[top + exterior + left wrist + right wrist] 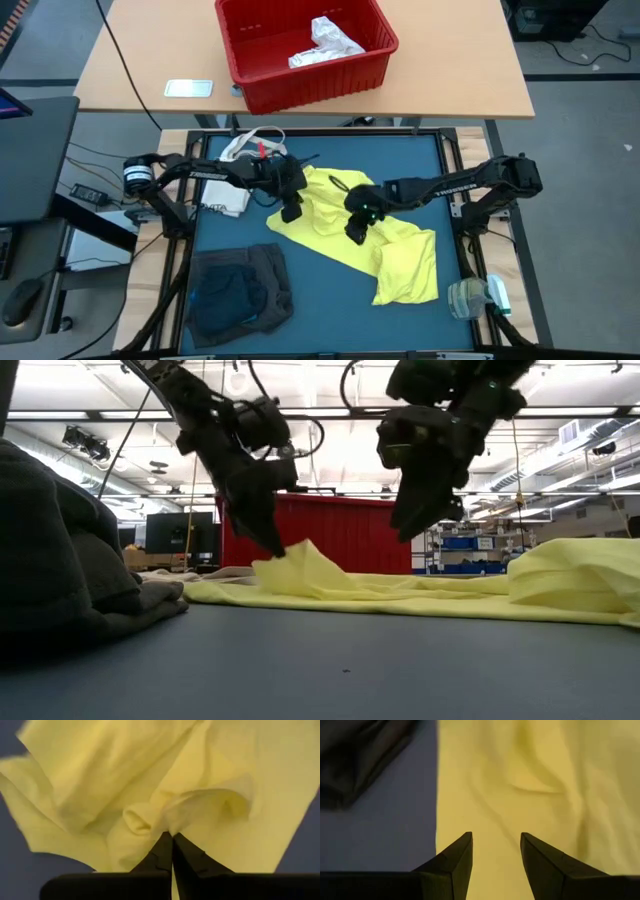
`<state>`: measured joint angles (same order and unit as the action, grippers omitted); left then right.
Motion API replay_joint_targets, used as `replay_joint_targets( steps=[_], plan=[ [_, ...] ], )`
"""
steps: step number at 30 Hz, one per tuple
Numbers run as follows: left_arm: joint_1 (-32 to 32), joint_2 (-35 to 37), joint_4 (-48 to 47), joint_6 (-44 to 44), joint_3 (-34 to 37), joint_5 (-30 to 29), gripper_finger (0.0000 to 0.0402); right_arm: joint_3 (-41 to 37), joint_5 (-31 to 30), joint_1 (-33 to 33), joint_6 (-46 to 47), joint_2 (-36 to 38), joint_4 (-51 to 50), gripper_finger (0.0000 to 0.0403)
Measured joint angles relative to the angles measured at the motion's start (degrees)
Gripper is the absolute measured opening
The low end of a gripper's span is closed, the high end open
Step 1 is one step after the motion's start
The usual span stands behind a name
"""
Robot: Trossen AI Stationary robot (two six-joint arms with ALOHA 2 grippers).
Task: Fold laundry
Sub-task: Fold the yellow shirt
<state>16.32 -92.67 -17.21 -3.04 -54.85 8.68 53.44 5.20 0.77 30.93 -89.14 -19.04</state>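
A long yellow garment lies spread across the blue table top, bunched at its right end. My left gripper is at its left end, shut on the cloth. My right gripper hovers open above the garment's middle, its fingers apart and touching nothing. A folded dark grey garment with blue cloth on it lies at the table's near left. My left gripper pinches a small raised fold of the yellow garment between its two fingers, near the garment's left end. The fingers slant down at it from the table's left side. The pinched cloth stands up in a peak, the remainder lying on the table.
A red bin with white cloth stands on the wooden table behind. A cream bag lies at the far left of the work surface, a clear plastic item with green trim at the near right.
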Motion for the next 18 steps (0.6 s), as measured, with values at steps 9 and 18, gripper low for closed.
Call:
replay_joint_targets(
  steps=[9,18],
  plan=[
    [-0.17,6.72,0.44,-0.64,-0.07,-0.52,0.0001,-11.53,-6.38,-3.11,-12.78,-2.83,30.02,0.0166],
    [-0.15,6.06,0.72,-3.86,-0.04,-1.75,0.0001,-10.13,-4.77,-2.98,-23.55,-12.10,34.89,0.0144]
  ],
)
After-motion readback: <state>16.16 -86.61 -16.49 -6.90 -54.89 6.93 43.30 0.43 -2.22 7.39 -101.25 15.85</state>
